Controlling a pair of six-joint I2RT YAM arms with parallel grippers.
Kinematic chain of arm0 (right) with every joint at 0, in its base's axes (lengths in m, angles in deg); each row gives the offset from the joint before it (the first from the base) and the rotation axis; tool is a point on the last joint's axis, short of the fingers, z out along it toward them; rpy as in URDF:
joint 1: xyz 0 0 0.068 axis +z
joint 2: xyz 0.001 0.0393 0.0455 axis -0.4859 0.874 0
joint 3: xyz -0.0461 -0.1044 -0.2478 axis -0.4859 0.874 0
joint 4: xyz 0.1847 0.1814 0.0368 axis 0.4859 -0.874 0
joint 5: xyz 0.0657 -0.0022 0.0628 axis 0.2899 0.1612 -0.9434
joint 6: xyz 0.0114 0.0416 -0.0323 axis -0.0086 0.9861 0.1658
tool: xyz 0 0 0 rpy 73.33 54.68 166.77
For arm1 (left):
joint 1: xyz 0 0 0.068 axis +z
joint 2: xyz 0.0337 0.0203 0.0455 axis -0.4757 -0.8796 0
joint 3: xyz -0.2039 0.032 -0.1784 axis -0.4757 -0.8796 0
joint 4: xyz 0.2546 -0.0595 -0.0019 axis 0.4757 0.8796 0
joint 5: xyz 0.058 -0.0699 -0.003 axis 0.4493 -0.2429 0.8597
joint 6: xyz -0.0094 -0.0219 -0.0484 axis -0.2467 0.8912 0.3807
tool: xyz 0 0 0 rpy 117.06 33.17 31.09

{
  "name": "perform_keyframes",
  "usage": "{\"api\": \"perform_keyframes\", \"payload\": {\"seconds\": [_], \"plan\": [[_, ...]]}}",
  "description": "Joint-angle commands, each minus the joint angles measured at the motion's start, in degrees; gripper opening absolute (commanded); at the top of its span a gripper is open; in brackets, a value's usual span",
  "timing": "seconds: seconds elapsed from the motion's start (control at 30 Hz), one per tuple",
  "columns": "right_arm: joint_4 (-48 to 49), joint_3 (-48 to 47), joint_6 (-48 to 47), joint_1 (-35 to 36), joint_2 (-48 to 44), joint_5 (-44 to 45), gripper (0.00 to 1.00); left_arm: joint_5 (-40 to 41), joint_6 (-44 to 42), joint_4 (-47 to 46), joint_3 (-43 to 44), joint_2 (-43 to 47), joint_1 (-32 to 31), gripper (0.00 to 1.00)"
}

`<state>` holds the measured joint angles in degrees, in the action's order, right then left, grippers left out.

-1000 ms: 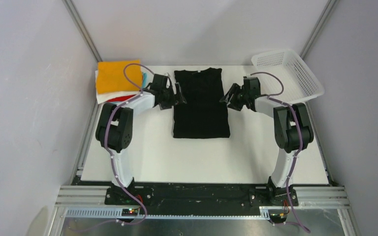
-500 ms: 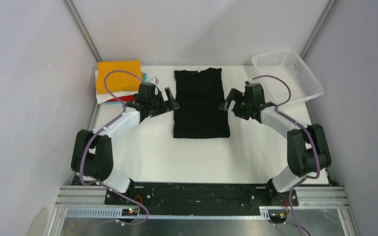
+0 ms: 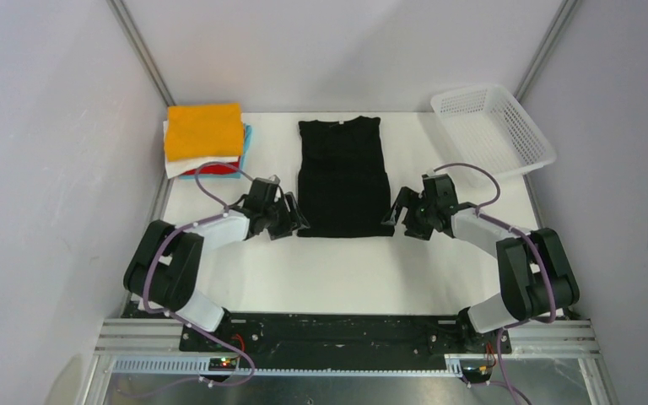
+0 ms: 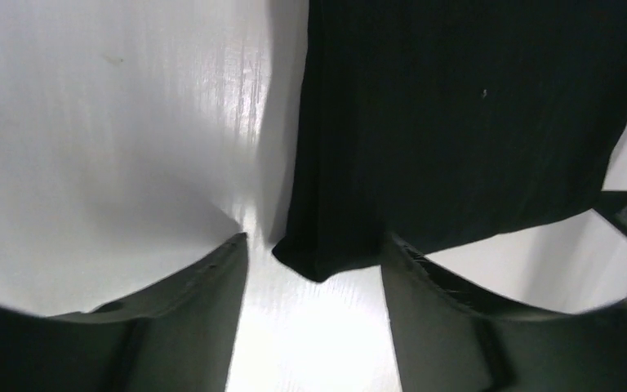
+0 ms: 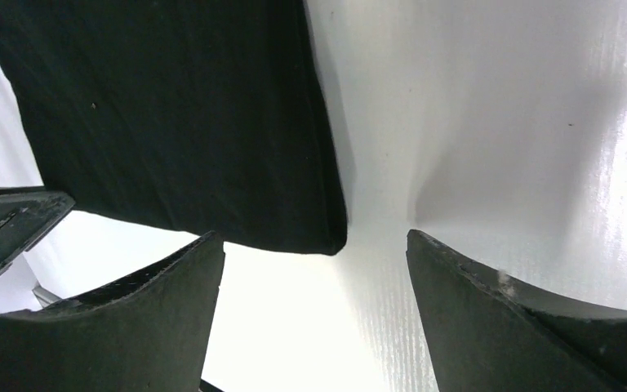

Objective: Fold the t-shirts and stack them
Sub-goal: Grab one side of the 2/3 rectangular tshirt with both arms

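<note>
Black tee (image 3: 343, 177) flat on counter (image 3: 346, 270); near-left hem corner framed by left gripper (image 3: 295, 221), spread, pinching nothing; near-right corner framed by right gripper (image 3: 394, 218), likewise spread

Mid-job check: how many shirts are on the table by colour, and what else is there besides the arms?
orange shirt: 1
white shirt: 1
red shirt: 1
light-blue shirt: 1
black shirt: 1
white basket: 1
Total: 6 (5 shirts, 1 basket)

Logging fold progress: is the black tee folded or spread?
Partly folded: black tee lies flat as a narrow rectangle, no sleeves sticking out, full length.
</note>
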<state>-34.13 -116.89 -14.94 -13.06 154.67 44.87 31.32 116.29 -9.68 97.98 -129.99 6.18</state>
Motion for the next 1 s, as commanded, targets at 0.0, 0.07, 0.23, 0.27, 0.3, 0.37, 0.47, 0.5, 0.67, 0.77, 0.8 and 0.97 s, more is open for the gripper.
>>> {"api": "perform_keyframes", "payload": {"seconds": [0.0,0.07,0.23,0.27,0.3,0.37,0.47,0.5,0.67,0.77,0.8,0.97], "plan": [[2.72,-0.38,1.36,0.47,1.72,-1.47,0.84,-2.77,2.38,-3.74,0.02,-3.89,-0.15,0.60],[3.07,-0.33,1.82,0.51,2.27,-1.73,0.82,-3.38,2.87,-3.85,-0.95,-4.02,-0.22,0.48],[3.73,-0.28,2.38,0.93,2.98,-1.63,0.77,-1.40,3.70,-3.44,-4.60,-2.33,-0.25,0.44],[3.82,-0.25,2.48,0.85,3.12,-1.54,0.77,-0.27,3.68,-3.16,-4.91,-1.78,-0.23,0.44],[3.84,-0.30,2.49,0.82,3.31,-1.46,0.76,0.40,3.63,-2.46,-5.36,-1.55,-0.20,0.44],[4.00,-0.28,2.55,0.86,3.76,-1.28,0.75,2.31,3.49,-1.70,-5.57,-1.32,-0.24,0.44],[4.59,-0.29,2.91,0.90,4.48,-1.66,0.73,2.97,3.22,-1.19,-4.79,-2.10,-0.20,0.37],[4.70,-0.31,2.97,0.94,4.84,-1.83,0.73,2.64,3.28,-1.13,-4.74,-2.65,-0.22,0.35],[5.89,-0.26,3.56,0.94,6.25,-2.21,0.66,2.63,3.20,-1.12,-5.34,-3.28,-0.20,0.07],[6.31,-0.26,4.12,0.96,7.24,-3.08,0.60,3.10,2.51,-1.12,-5.47,-3.78,-0.19,0.00],[6.22,-0.26,4.15,0.98,7.53,-3.20,0.58,3.19,2.33,-1.10,-5.44,-3.95,-0.19,0.00],[4.50,0.15,3.92,1.47,7.81,-3.29,0.43,3.65,2.05,-1.33,-5.62,-3.70,-0.37,0.00]]}}
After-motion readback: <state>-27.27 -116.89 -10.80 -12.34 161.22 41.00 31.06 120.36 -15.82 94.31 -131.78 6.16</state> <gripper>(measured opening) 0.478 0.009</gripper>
